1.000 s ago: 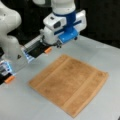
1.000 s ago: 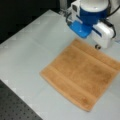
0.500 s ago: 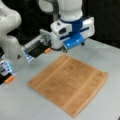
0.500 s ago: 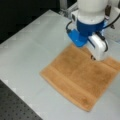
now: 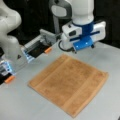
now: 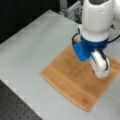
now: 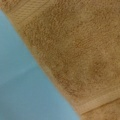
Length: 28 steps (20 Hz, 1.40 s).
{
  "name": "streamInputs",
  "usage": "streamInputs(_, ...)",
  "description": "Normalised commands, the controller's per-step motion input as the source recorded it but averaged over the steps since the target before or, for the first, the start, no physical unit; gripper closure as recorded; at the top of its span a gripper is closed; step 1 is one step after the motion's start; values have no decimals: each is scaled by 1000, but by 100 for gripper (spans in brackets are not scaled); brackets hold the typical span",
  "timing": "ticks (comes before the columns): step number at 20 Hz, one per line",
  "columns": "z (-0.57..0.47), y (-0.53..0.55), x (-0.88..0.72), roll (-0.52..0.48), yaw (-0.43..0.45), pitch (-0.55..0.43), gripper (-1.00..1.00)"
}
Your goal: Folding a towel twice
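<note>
Grey tabletop (image 5: 105, 57) spreads under me, with the towel (image 5: 68, 83) lying flat and unfolded near its middle, so no fold is made yet. My gripper (image 6: 100, 68) hangs above the towel's far side at a front view's top; its jaws are parted wide, and it seems to hold nothing. The wrist view shows one towel edge running beside bare table. Open surface surrounds the cloth; clutter (image 5: 40, 47) stands at a front view's left.
</note>
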Motion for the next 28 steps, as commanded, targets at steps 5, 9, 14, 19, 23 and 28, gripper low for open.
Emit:
streamInputs(5, -35, 181, 483, -251, -3, 271, -100)
streamInputs(9, -49, 242, 505, -256, 27, 253, -100)
streamInputs(14, -4, 312, 481, -264, 7, 244, -100)
streamInputs(19, -7, 304, 429, -257, 0, 195, -100)
streamInputs(23, 17, 225, 392, -257, 30, 78, -100)
streamInputs(28, -44, 247, 462, -261, -12, 42, -100)
